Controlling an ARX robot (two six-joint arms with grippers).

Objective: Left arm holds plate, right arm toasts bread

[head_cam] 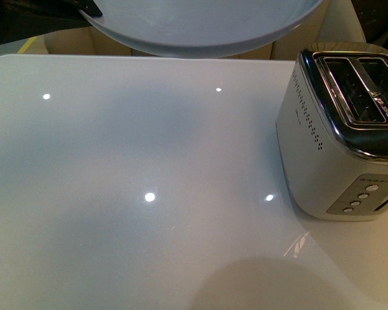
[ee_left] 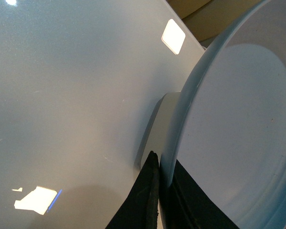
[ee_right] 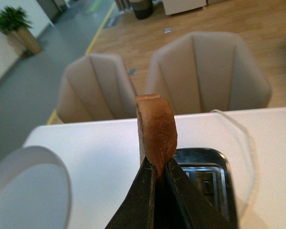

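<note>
Tan-brown crust, seen edge-on: our bread [ee_right: 156,126] stands upright above the toaster [ee_right: 206,177].
We see the right gripper [ee_right: 158,168] pinched narrowly on the slice's lower edge, with its rounded end up and the chrome slots below. Our left gripper [ee_left: 165,181] is clamped on the rim of the pale grey-white plate [ee_left: 238,124], which is lifted off the white table [ee_left: 76,95], left of the toaster. Small print on the toaster's side is too tiny to read.

Light-brown wholemeal bread slice [ee_right: 156,126]: lower end is hidden between the fingers [ee_right: 139,202] of the black right gripper [ee_right: 158,168]. The chrome toaster [ee_right: 207,179] beyond the fingers is partly covered.
</note>
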